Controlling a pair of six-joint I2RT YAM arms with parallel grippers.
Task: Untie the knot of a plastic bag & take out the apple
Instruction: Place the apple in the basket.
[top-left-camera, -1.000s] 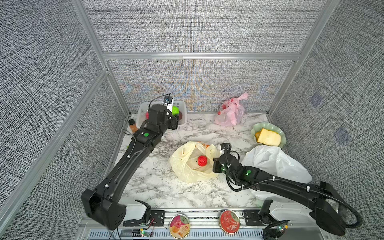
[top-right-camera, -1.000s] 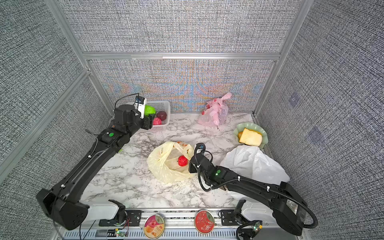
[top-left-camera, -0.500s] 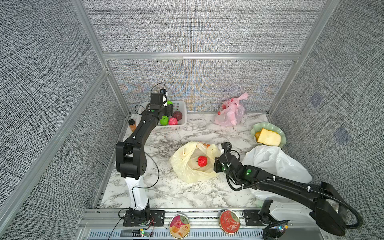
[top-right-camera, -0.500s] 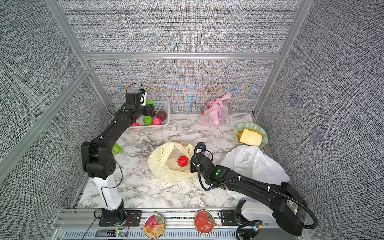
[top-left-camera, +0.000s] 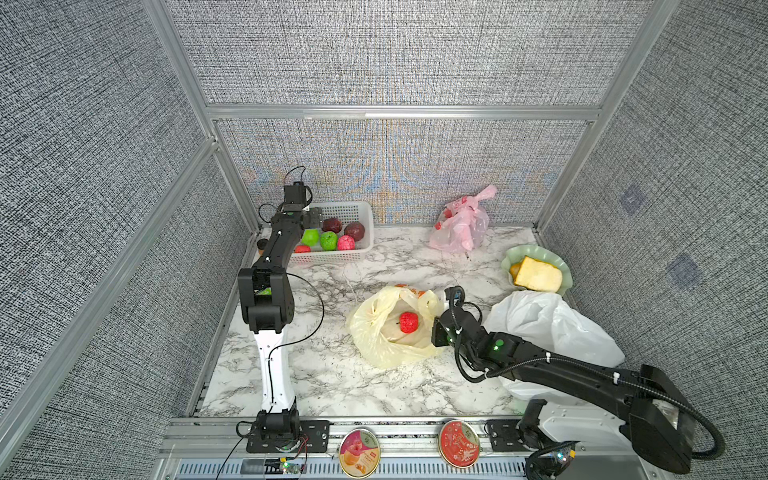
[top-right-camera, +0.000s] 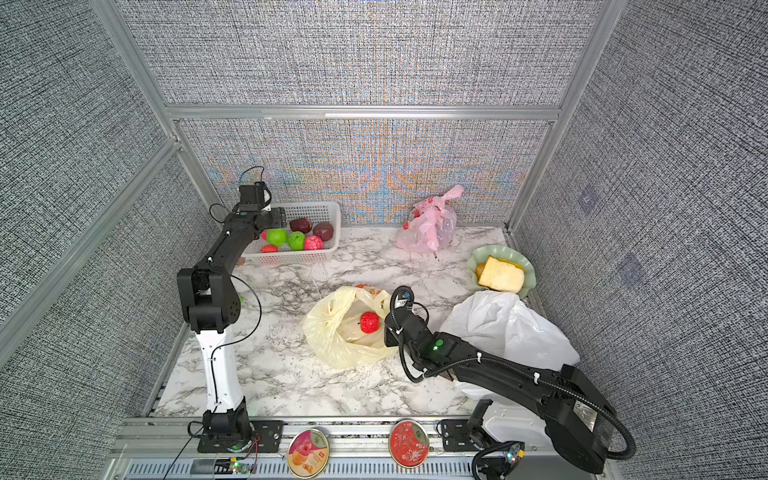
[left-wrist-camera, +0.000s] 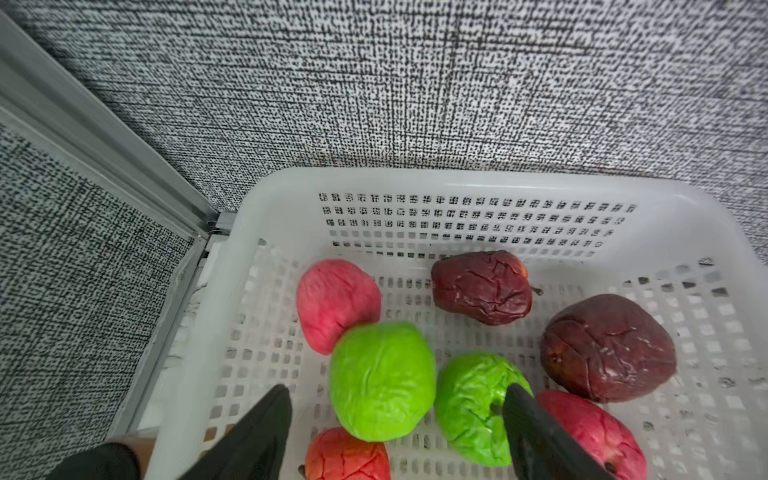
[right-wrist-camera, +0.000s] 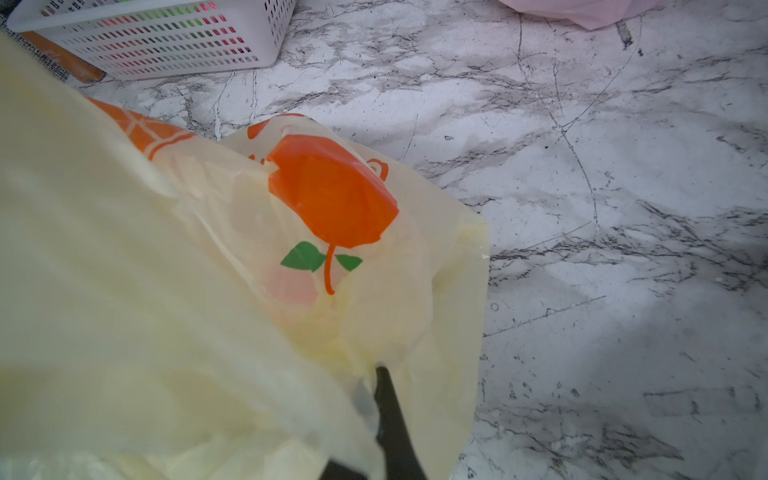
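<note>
The empty, wide-open left gripper (left-wrist-camera: 395, 390) should rise straight from the white perforated basket (left-wrist-camera: 415, 179) while the right gripper (right-wrist-camera: 380, 374) pinches the yellow plastic bag (right-wrist-camera: 166, 291).

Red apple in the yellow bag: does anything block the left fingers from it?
Nothing visible: the bag lies open around the apple, its edge pinched by the right fingers. The left fingers hang open over the basket.
</note>
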